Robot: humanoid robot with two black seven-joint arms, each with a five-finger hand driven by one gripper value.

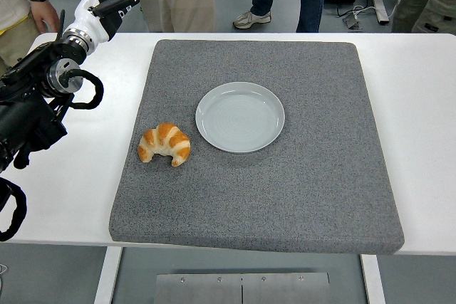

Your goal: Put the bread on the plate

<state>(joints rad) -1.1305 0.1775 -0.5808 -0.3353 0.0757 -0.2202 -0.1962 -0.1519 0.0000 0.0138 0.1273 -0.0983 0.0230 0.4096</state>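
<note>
Left hand: white and black, raised over the table's far left corner, fingers extended and loosely spread, nothing held; well apart from the bread. A rise away from the mat's left side is judged to be the step in hand.

White table: a bare margin is kept on either side of the mat.

Grey mat: a textured pad by which most of the table is covered; both task items are carried on it.

Bread: a golden croissant, laid flat near the mat's left edge, just beside the plate on its lower left, not touching it. It is judged soft and easily crushed; a light grasp across the thick middle, from above, is advised, with the tapered ends left free.

Plate: pale, round, shallow, nothing on it, slightly left of the mat's centre. Only a short carry is called for; the bread is best lifted clear of the rim, so that the plate is not nudged, and set down at the centre.

People: legs and a sleeve are seen beyond the far edge, clear of the work
</note>
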